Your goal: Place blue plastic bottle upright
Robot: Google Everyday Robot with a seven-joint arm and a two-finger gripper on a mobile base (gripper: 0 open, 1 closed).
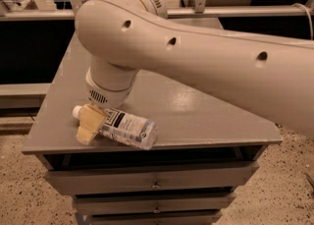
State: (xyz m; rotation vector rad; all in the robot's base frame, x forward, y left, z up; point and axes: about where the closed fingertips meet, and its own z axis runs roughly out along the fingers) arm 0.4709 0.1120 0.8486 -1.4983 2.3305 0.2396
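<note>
Grey table [206, 116] w/ drawers [154, 183] under it, on a speckled floor [289, 189]; rails and dark shelving behind. The blue plastic bottle [126, 127] lies on its side at the front edge, near the front-left corner. Its white cap [77, 112] points toward the left edge, base toward the middle of the front edge. The hand [90, 125] sits over the bottle's neck end, touching or v. close to it, right below the wrist of the big cream arm [196, 57].

Handling, as a guess: clear thin plastic, looks empty or nearly so, so prob. light and quick to tip or roll. Walls likely give under a hard squeeze, and the smooth skin + glossy label [121, 122] could slip. Neck and shoulder should be the stiffest part. A hold there or round the upper body seems best for swinging the base down onto the table. It lies close to the front edge, so 1 stray roll could take it off.

Hard to make out: can't tell if the hand is closed on the bottle or only resting by it. The wrist hides most of the hand; just 1 tan part shows. Bottle neck is covered. Liquid level not readable. The arm blocks the back of the table and runs out of frame.
</note>
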